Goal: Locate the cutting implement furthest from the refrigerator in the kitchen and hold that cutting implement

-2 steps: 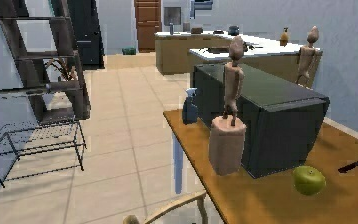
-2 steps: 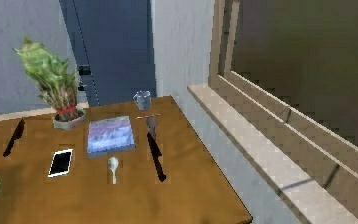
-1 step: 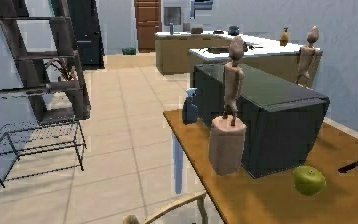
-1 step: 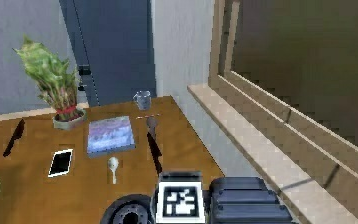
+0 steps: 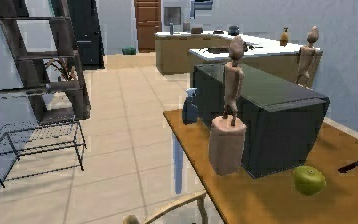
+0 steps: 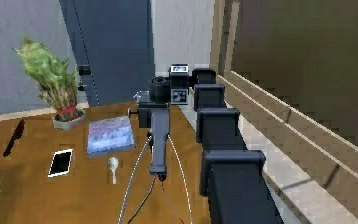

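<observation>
Lying on wooden table [image 6: 27,180], dark knife [image 6: 14,137] near potted plant [image 6: 53,82], gripper [image 6: 159,170] apart

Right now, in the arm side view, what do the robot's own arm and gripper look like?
The arm is a dark, nearly black bar of square, box-like segments, each slightly narrower than the one before. At its far end sit two small white squares with black marks. Beside them, the gripper has a dark body and two thin fingers.

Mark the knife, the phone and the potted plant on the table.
knife [image 6: 14,137]: arm side view, middle of its dark length.
phone [image 6: 60,162]: arm side view, centre of its white face.
potted plant [image 6: 52,80]: arm side view, on its green leaves.
</observation>
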You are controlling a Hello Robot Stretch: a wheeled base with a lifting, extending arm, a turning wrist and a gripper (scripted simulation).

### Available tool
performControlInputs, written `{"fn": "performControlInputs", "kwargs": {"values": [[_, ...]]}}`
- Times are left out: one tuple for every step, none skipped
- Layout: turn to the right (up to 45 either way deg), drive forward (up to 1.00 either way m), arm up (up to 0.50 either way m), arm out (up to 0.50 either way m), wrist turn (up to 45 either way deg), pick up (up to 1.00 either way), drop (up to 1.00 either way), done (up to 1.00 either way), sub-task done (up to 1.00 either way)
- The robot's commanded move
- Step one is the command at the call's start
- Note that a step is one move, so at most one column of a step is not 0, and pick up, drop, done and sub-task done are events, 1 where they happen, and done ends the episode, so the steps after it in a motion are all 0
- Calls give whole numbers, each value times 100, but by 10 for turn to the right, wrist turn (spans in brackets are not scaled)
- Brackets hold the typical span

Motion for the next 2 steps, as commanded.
{"fn": "performControlInputs", "kwargs": {"values": [[0,0,0,0,450,0,0,0,0],[0,0,0,0,450,0,0,0,0]]}}
